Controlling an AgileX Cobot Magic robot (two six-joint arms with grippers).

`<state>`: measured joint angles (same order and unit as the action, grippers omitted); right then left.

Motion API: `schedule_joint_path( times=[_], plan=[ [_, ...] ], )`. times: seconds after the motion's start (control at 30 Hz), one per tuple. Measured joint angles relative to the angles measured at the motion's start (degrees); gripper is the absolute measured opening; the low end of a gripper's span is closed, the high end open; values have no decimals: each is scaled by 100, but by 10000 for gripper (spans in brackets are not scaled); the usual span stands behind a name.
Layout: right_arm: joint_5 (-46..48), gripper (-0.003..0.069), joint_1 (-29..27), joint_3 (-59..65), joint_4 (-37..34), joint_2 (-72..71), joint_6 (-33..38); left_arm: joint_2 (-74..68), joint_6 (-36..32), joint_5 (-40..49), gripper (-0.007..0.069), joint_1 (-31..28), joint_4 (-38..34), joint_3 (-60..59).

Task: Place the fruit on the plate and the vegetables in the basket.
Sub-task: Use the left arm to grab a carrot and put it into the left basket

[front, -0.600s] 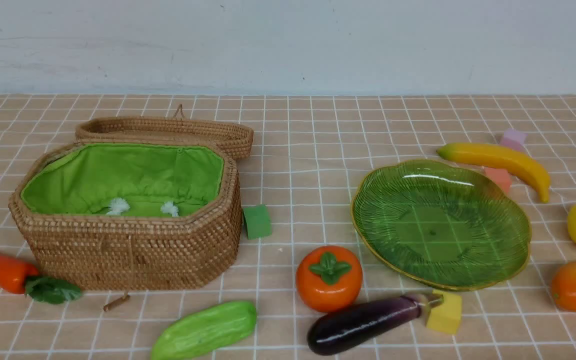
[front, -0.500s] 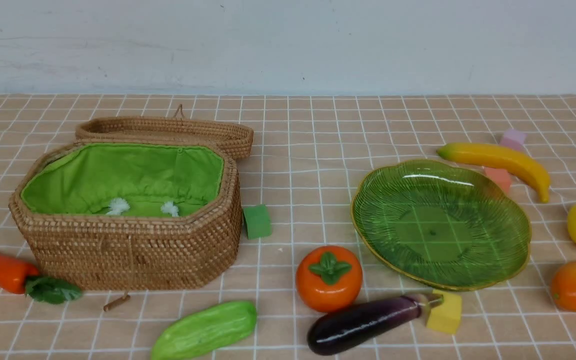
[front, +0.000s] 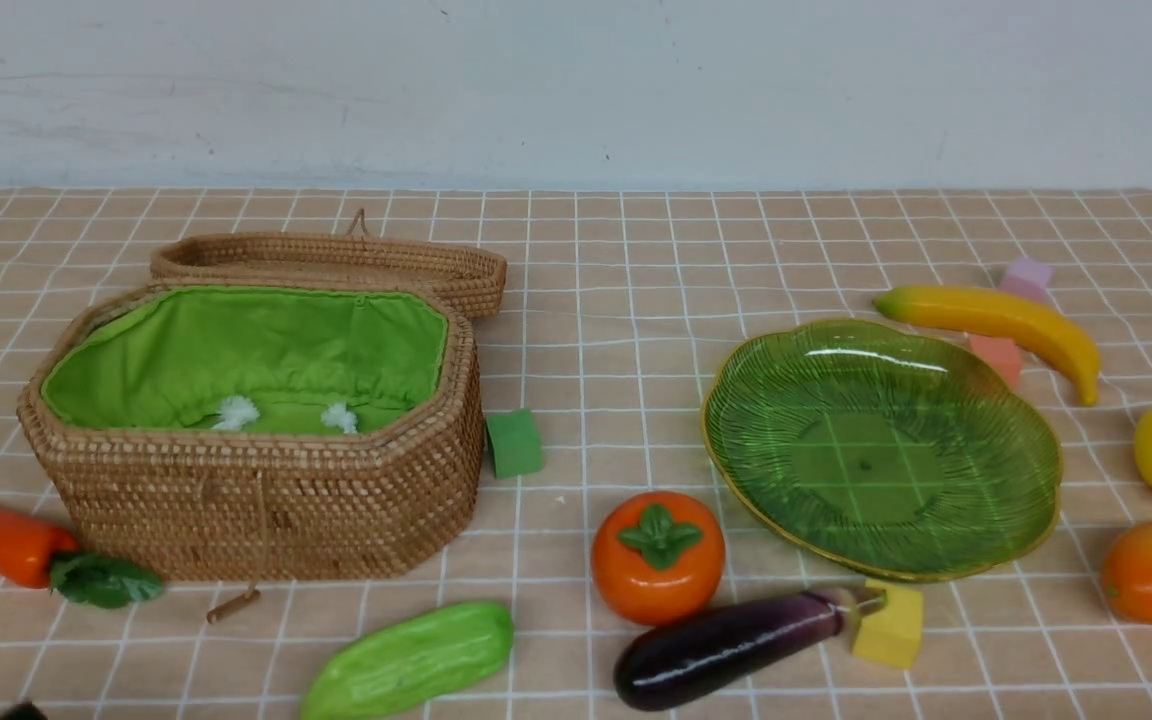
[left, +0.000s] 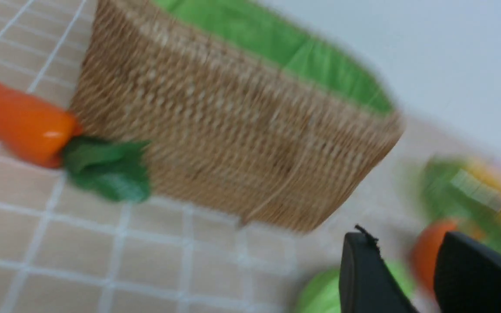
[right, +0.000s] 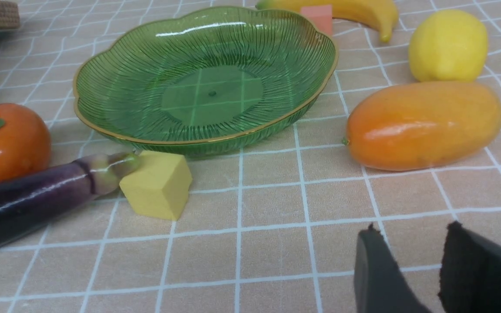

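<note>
left gripper (left: 405,243) and right gripper (right: 411,234) gape, holding nothing; basket (front: 266,500) holds two white tufts (front: 236,411).

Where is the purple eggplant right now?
In the front view the eggplant lies right of centre, just in front of the persimmon, its stem end against a yellow foam cube.

Open basket (front: 266,500) left, green plate (front: 996,520) right

A pale grey-white wall (front: 576,90) rises behind a tan, white-gridded tablecloth (front: 626,330)
</note>
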<state>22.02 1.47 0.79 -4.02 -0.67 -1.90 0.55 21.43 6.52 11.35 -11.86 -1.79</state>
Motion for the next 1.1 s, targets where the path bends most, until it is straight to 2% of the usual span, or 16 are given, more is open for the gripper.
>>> schedule_joint_path(
  times=[0.17, 0.23, 0.3, 0.4, 0.43, 0.57, 0.67, 0.8, 0.93, 1.03, 1.07, 1.1],
  plan=[
    [0, 243, 0, 0, 0, 0, 0, 0, 456, -854, 229, 0, -769, 0],
    [0, 243, 0, 0, 0, 0, 0, 0, 526, -828, 202, 0, -885, 52],
    [0, 243, 0, 0, 0, 0, 0, 0, 527, -572, 160, 0, -922, 236],
    [0, 243, 0, 0, 0, 0, 0, -452, 350, 429, 13, 0, -825, 992],
    [0, 243, 0, 0, 0, 0, 0, -706, 222, 802, -10, 0, -749, 1256],
    [0, 243, 0, 0, 0, 0, 0, -1969, -386, 2172, -13, 0, -408, 2306],
    [0, 243, 0, 0, 0, 0, 0, -3107, -566, 2882, -13, 0, -152, 2973],
    [0, 243, 0, 0, 0, 0, 0, -4230, -633, 3294, -13, 0, 139, 3563],
    [-14, 243, 0, 0, -15, 0, -16, -4764, -658, 3460, -13, 0, 184, 3829],
    [-186, 243, 0, 35, -496, 0, -334, -4925, -663, 3493, -13, 0, 189, 3928],
    [-438, 243, 0, 64, -1073, 0, -675, -4953, -617, 3525, -13, 0, 184, 4004],
    [-471, 243, 0, 64, -1227, 0, -764, -4959, -607, 3539, -13, 0, 191, 4025]
  ],
)
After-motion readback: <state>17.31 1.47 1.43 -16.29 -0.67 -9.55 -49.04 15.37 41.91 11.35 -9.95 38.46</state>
